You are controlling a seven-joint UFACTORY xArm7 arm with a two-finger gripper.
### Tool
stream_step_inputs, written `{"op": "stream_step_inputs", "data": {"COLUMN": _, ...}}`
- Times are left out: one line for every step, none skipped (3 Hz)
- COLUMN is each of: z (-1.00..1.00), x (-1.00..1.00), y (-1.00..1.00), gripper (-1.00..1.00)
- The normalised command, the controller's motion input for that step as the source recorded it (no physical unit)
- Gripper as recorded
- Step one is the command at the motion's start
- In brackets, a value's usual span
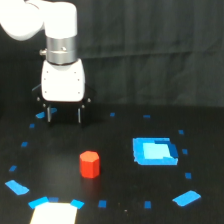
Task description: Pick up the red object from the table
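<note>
At the bottom edge of the frame, left of centre, a pale bright patch (54,214) sits on the table (120,200), flanked by blue tape pieces, with a larger blue tape mark (17,187) toward the lower left and another (186,198) toward the lower right. Just above that, slightly left of the frame's centre, the red object (90,164) stands upright on the black surface, a short hexagonal block with its flat top facing up, nothing touching it. To its right, at about the same depth, lies the bright blue squarish piece (154,151), well apart from the red block. Small blue tape dots are scattered around both. Farther back, in the upper left of the frame, the white arm comes down to the gripper (64,116), whose two dark fingers point down at the table with a clear gap between them and nothing held. The gripper is well apart from the red object, behind it and a little to the left. A dark curtain (160,50) closes the background.
</note>
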Motion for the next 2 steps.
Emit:
{"op": "stream_step_inputs", "data": {"z": 0.12, "x": -1.00, "y": -0.75, "gripper": 1.00}}
{"op": "stream_step_inputs", "data": {"z": -0.02, "x": -1.00, "y": -0.52, "gripper": 0.67}}
